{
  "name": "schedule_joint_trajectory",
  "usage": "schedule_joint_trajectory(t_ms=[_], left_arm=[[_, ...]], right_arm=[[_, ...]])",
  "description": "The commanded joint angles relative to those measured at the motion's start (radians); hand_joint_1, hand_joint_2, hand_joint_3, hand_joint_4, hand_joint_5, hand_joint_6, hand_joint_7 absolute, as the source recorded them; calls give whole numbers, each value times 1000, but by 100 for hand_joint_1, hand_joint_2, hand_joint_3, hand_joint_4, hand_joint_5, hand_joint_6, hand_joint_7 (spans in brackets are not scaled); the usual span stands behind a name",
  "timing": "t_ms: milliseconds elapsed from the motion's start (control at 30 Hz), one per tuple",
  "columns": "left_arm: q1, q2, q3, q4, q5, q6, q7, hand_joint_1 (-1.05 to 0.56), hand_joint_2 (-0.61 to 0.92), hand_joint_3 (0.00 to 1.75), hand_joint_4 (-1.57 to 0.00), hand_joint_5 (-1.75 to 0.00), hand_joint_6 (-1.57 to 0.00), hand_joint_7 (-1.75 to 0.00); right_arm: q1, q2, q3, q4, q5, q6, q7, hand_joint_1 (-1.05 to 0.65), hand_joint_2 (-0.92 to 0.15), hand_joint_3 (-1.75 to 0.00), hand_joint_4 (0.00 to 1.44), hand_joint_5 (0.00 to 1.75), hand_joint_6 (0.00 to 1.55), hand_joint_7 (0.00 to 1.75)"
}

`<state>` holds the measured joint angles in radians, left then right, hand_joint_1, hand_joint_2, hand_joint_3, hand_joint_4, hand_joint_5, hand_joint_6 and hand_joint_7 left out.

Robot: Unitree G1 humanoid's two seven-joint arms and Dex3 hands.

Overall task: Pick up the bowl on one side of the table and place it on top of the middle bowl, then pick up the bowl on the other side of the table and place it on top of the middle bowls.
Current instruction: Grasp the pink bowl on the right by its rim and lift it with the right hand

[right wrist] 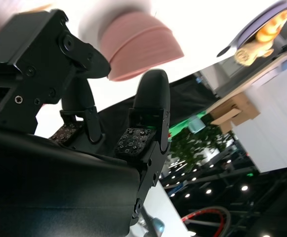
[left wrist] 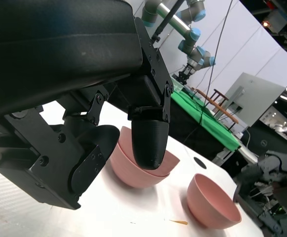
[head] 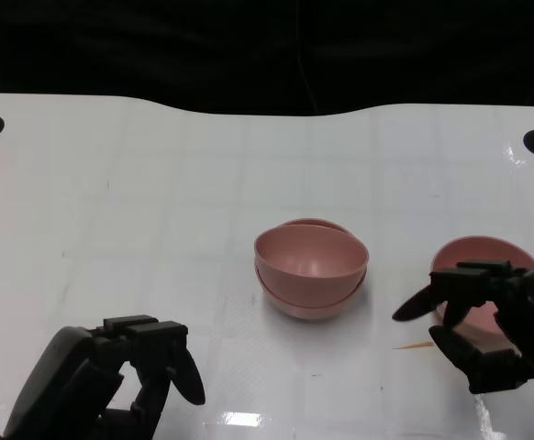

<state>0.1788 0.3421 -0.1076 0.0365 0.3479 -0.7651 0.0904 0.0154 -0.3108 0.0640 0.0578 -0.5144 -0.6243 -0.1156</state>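
At the table's centre sits the stack (head: 311, 270) — one pink bowl already nested in the middle bowl, so half the job looks done. The remaining bowl (head: 476, 275) rests on the table toward the robot's right, and the right hand (head: 487, 316) hovers at its near rim, fingers spread and holding nothing, apparently lining up a grasp. The left hand (head: 125, 371) waits low on its own side, fingers nearly closed and empty.

stacked bowls (head: 311, 268): two pink bowls, nested, upright, upper one slightly tilted, sat mid-desk | single bowl (head: 480, 261): pink, upright, stood apart on the right side, partly hidden behind the right robot hand (head: 487, 316)
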Motion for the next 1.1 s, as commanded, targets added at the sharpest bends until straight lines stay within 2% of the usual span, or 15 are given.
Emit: schedule_joint_trajectory(t_ms=[33,133,200,300,433,600,700,933,1100], left_arm=[[1,2,12,14,9,-14,-5,3,24,158,-86,-168,-85,-144],[3,0,14,10,15,-3,-8,1,24,158,-86,-167,-85,-144],[5,1,15,5,16,1,-12,0,23,158,-86,-167,-85,-143],[6,3,15,2,15,0,-17,1,22,159,-86,-167,-85,-143],[6,1,16,3,16,-2,-20,2,22,159,-87,-166,-86,-142],[6,0,16,-15,23,14,-29,2,21,159,-88,-167,-86,-142],[3,0,16,-22,27,20,-33,1,20,160,-89,-166,-87,-141],[-6,-1,8,-24,33,20,-41,1,18,161,-89,-166,-87,-141],[-3,-2,10,-32,32,24,-50,1,16,162,-89,-165,-87,-140]], right_arm=[[37,-10,-23,-95,-35,128,33,-16,-63,-39,62,86,75,28],[61,5,-23,-191,-106,276,57,-30,-78,-10,51,73,65,15],[72,10,-17,-244,-161,368,73,-35,-80,-4,46,65,61,11],[85,-4,-1,-317,-257,483,117,-44,-82,-1,39,49,54,4],[90,-11,14,-355,-296,543,139,-49,-83,0,38,44,50,1],[79,-34,43,-436,-430,705,302,-56,-83,0,32,37,39,0],[54,-52,64,-449,-481,757,387,-58,-84,0,31,33,37,0],[-16,-87,124,-413,-598,846,553,-59,-86,0,44,19,40,1],[-87,-107,167,-302,-642,863,578,-58,-86,0,50,17,44,2]])
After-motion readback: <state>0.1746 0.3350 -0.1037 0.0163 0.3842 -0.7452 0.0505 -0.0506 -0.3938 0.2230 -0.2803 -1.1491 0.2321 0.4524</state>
